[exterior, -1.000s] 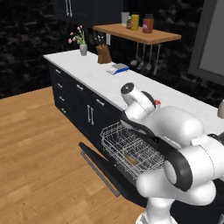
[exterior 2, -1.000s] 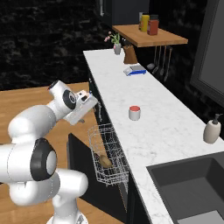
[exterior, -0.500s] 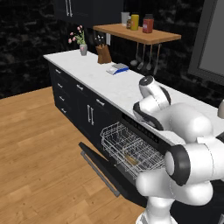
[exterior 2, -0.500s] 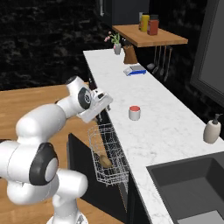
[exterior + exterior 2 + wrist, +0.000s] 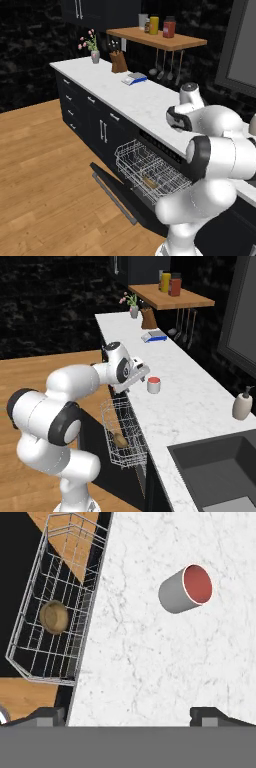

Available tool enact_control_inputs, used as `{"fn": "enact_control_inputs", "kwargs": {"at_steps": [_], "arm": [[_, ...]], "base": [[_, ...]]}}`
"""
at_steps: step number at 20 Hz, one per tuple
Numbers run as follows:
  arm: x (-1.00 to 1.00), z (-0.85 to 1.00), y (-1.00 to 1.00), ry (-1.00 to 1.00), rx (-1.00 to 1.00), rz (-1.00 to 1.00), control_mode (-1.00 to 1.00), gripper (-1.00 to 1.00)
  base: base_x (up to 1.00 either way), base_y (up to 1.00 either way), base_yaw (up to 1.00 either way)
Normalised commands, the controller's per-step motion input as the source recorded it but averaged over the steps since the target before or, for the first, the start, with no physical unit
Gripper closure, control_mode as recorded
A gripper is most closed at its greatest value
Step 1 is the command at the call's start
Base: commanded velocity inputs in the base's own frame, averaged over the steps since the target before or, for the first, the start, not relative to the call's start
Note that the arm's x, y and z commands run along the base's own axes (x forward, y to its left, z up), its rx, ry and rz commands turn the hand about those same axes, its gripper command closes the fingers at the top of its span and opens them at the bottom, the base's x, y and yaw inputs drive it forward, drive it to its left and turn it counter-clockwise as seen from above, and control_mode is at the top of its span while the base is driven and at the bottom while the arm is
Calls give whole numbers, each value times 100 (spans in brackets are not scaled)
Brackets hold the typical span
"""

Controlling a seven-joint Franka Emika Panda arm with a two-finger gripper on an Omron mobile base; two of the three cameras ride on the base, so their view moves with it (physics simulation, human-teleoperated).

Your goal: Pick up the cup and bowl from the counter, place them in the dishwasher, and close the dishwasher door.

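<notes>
Tabletop (image 5: 195,406): long white marble-veined slab over dark cabinets, black wall behind, wood floor in front, sink (image 5: 220,466) sunk in at the near end. Landmark = cup (image 5: 153,385), white w/ red inside, upright on the tabletop near its front edge, bare marble all round it. Soap bottle (image 5: 242,405) well apart from the cup, toward the sink; blue-white item (image 5: 153,336), knife block (image 5: 148,319) and flower vase (image 5: 134,312) far beyond the cup along the tabletop; wooden shelf (image 5: 170,298) w/ jars above them. Below and in front of the cup, dishwasher (image 5: 160,150) is open: dishwasher door (image 5: 120,195) dropped flat, wire rack (image 5: 150,172) pulled out over it, bowl (image 5: 54,617) already sitting in the rack. Gripper (image 5: 131,372) hangs just beside the cup, over the tabletop's front edge, above the rack. Jaws spread wide, nothing between them, touching nothing; cup apart from both tips in the hand view.
</notes>
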Motion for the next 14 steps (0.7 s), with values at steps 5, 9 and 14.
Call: {"fn": "enact_control_inputs", "kwargs": {"at_steps": [5,9,14], "arm": [[74,-25,1,0,0,0,-100,-100],[36,-28,0,-1,0,0,-100,-100],[53,-17,-3,0,0,0,-100,-100]], "base": [[0,0,0],[0,0,0],[0,0,0]]}}
